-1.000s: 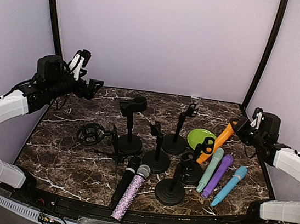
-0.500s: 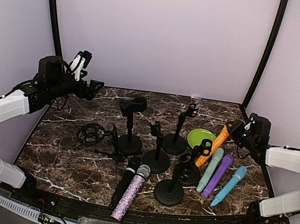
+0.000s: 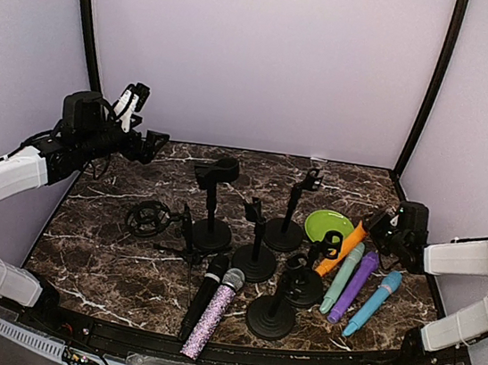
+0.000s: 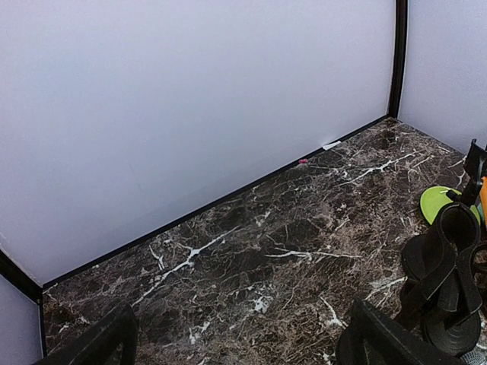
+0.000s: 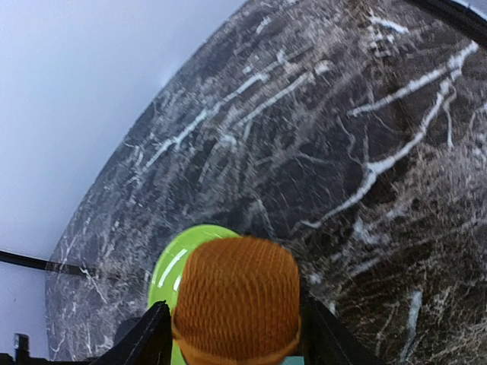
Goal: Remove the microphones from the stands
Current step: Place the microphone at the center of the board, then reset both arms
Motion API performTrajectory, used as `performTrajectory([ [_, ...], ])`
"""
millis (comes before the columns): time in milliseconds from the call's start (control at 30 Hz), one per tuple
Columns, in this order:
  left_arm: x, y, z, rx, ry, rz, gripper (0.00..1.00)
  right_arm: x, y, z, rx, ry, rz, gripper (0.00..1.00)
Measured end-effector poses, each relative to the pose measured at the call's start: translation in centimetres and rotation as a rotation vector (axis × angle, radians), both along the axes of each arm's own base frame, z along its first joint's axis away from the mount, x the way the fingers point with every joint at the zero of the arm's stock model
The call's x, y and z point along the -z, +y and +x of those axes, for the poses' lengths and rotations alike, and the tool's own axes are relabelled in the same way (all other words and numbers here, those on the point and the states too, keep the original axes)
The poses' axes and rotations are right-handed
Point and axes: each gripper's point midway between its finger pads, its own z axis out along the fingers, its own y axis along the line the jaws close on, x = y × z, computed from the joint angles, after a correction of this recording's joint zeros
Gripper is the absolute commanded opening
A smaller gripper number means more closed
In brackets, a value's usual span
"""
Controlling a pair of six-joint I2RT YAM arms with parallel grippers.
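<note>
An orange microphone (image 3: 351,240) slants down to the left, its lower end at the clip (image 3: 333,244) of a short black stand (image 3: 302,285). I cannot tell whether the clip still grips it. My right gripper (image 3: 381,224) is opening around the microphone's head end. In the right wrist view the orange mesh head (image 5: 237,296) fills the space between the black fingers (image 5: 144,342). My left gripper (image 3: 145,145) is open and empty, raised over the table's far left; its fingertips (image 4: 103,346) show spread wide apart.
Several black stands (image 3: 257,256) crowd the table's middle. A green plate (image 3: 322,220) lies behind the orange microphone. Teal (image 3: 342,276), purple (image 3: 354,285) and blue (image 3: 374,303) microphones lie at right. Black (image 3: 204,292) and glitter (image 3: 216,312) microphones lie at front. A shock mount (image 3: 147,218) sits left.
My right gripper has come down and a little left with the orange microphone, which now lies lower and flatter. The front stand has shifted slightly left. The left arm has not moved.
</note>
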Motion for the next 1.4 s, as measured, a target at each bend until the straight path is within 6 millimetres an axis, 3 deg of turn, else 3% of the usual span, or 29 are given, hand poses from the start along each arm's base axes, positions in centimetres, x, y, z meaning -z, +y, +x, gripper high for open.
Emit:
performTrajectory([
  [100,0.0,0.0,0.0,0.0,0.0,0.0,0.99,2.7,0.2,-0.9,-0.012,0.083,-0.013,0.62],
  [467,0.2,0.0,0.0,0.0,0.007,0.003,0.99,2.7,1.0,-0.5,-0.053,0.062,-0.008,0.68],
  [933,0.2,0.0,0.0,-0.001,0.008,0.003,0.99,2.4,0.7,-0.9,-0.057,0.066,-0.039,0.87],
  [1400,0.2,1.3,0.1,-0.088,0.037,-0.036,0.99,-1.5,-1.6,-2.3,0.018,-0.026,-0.131,0.91],
])
